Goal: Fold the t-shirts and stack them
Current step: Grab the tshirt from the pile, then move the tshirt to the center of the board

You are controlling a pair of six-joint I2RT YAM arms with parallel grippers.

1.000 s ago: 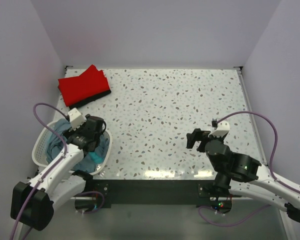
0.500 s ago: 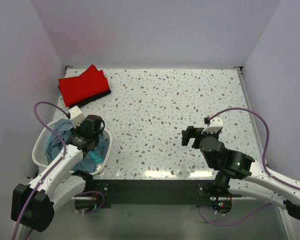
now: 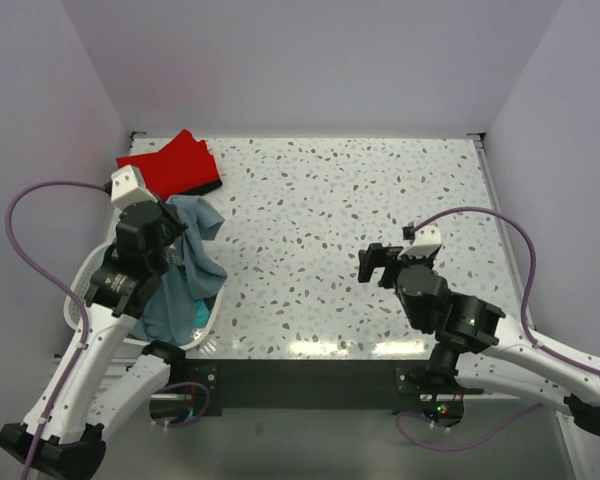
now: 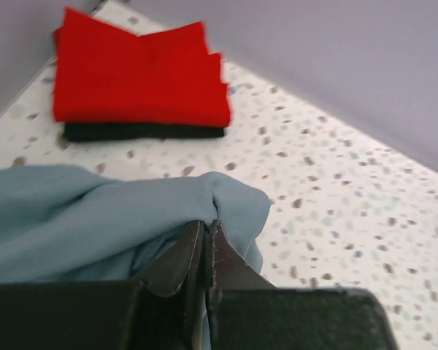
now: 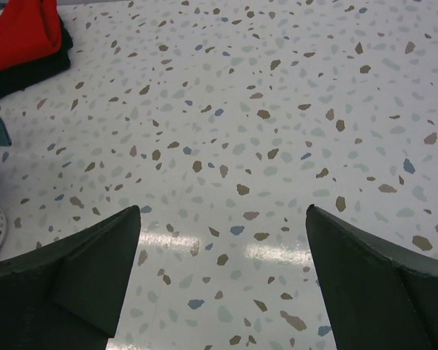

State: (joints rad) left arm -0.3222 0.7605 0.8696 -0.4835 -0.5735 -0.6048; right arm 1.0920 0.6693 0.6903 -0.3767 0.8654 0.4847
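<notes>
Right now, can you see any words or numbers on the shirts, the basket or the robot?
None: there is no writing to read.
The red t-shirt, the black t-shirt under it and the grey-blue t-shirt pinched in the left gripper are plain.
The white basket, the left arm and the right arm show no lettering.
</notes>
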